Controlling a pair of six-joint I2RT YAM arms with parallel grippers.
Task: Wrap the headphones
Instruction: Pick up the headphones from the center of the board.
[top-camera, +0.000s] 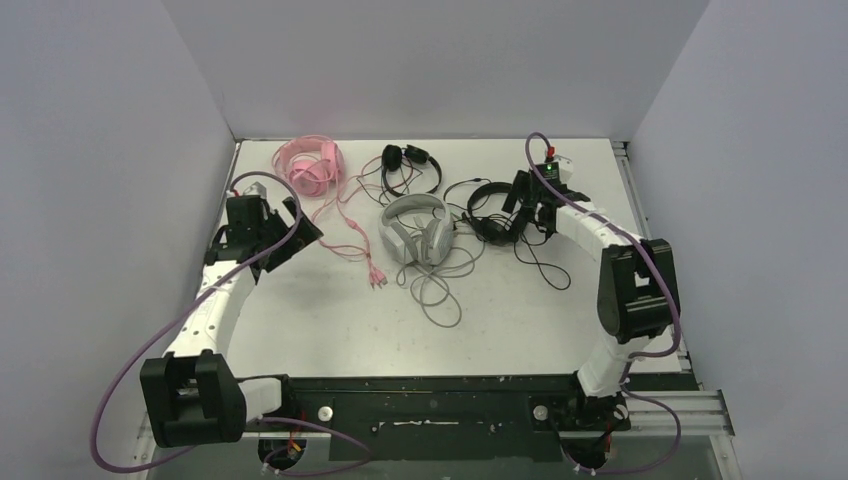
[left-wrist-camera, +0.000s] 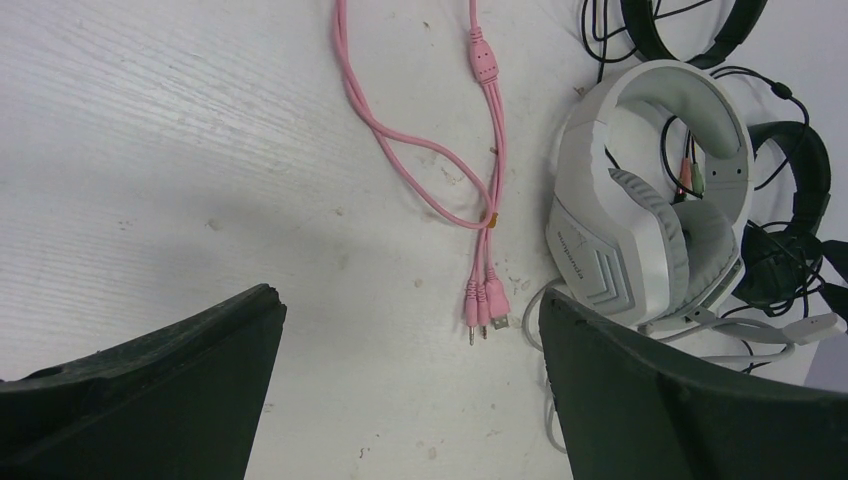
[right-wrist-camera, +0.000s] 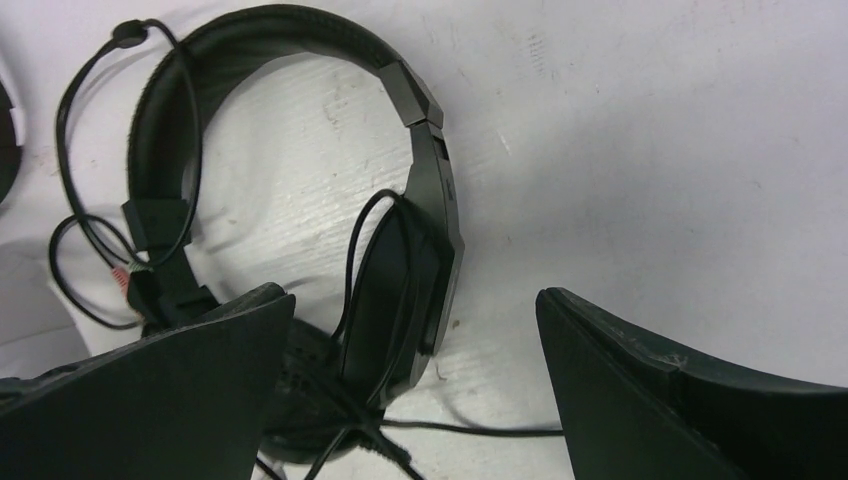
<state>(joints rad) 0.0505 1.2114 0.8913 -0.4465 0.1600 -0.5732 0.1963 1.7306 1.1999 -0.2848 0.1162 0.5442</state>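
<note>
Both my arms rise from the near edge of the counter (top-camera: 330, 330). My left arm runs along the left edge with the wrist angled inward. The left fingers (top-camera: 298, 238) are fully spread and hold nothing, over bare surface beside the plugs of the pink cable (left-wrist-camera: 486, 65). My right arm folds at a raised elbow by the right edge and reaches inward. The right fingers (top-camera: 512, 212) are spread wide and empty over the nearer black headset (right-wrist-camera: 410, 200); I cannot tell whether they touch it. The white-grey headset (top-camera: 418, 228) lies mid-counter. Farther off, the pink headset (top-camera: 312, 165) lies toward the far-left corner and the second black headset (top-camera: 408, 165) near the far edge.
</note>
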